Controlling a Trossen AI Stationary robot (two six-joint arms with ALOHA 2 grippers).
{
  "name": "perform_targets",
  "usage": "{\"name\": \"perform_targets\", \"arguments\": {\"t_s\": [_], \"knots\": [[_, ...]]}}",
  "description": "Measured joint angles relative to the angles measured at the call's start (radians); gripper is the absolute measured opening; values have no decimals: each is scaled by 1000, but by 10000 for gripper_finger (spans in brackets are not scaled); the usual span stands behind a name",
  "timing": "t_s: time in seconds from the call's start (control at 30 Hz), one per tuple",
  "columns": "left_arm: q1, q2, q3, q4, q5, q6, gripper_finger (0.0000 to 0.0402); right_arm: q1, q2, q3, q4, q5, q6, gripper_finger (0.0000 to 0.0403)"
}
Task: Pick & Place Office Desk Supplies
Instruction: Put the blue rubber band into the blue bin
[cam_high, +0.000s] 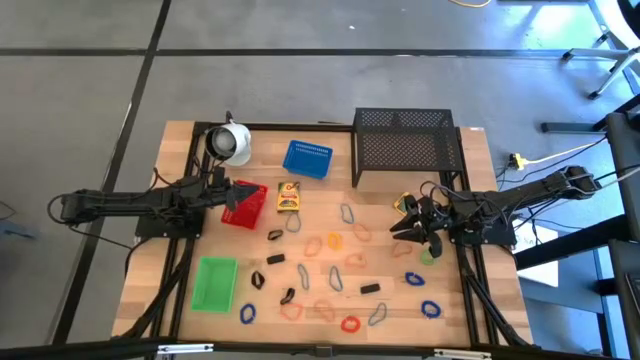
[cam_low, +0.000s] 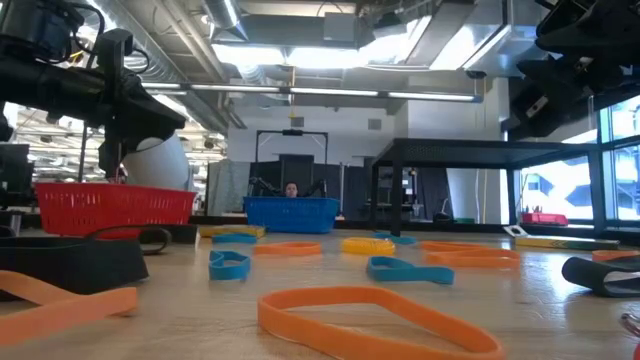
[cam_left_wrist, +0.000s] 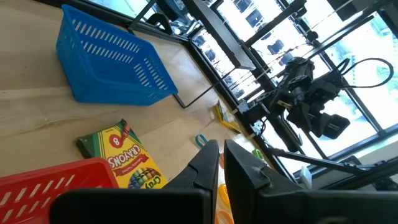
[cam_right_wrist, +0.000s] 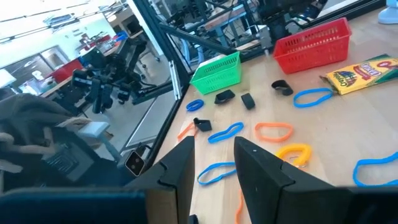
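Many coloured band loops (cam_high: 333, 242) and small black clips (cam_high: 275, 260) lie scattered flat on the wooden table (cam_high: 180, 140). A yellow crayon box (cam_high: 289, 196) lies between the red tray (cam_high: 247, 210) and the blue tray (cam_high: 307, 158). The green tray (cam_high: 213, 283) stands near the front left. My left gripper (cam_left_wrist: 221, 155) hovers shut over the red tray's left end (cam_high: 232, 196). My right gripper (cam_right_wrist: 214, 158) hangs open above the table's right side (cam_high: 407, 226), nothing between its fingers.
A big black mesh rack (cam_high: 405, 145) stands at the far right, just behind my right gripper. A white round lamp (cam_high: 232, 142) sits at the far left behind the red tray. The bands cover the table's middle and near part.
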Motion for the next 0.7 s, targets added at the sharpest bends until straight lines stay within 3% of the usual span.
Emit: {"name": "perform_targets", "arguments": {"t_s": [0.3, 0.5, 0.7], "knots": [[0, 0, 0, 0, 0, 0, 17, 0, 0, 0, 7, -11, 3, 114], [0, 0, 0, 0, 0, 0, 17, -8, 0, 8, 43, 77, -8, 114], [0, 0, 0, 0, 0, 0, 17, -33, 0, 91, 23, 137, -159, 114]]}}
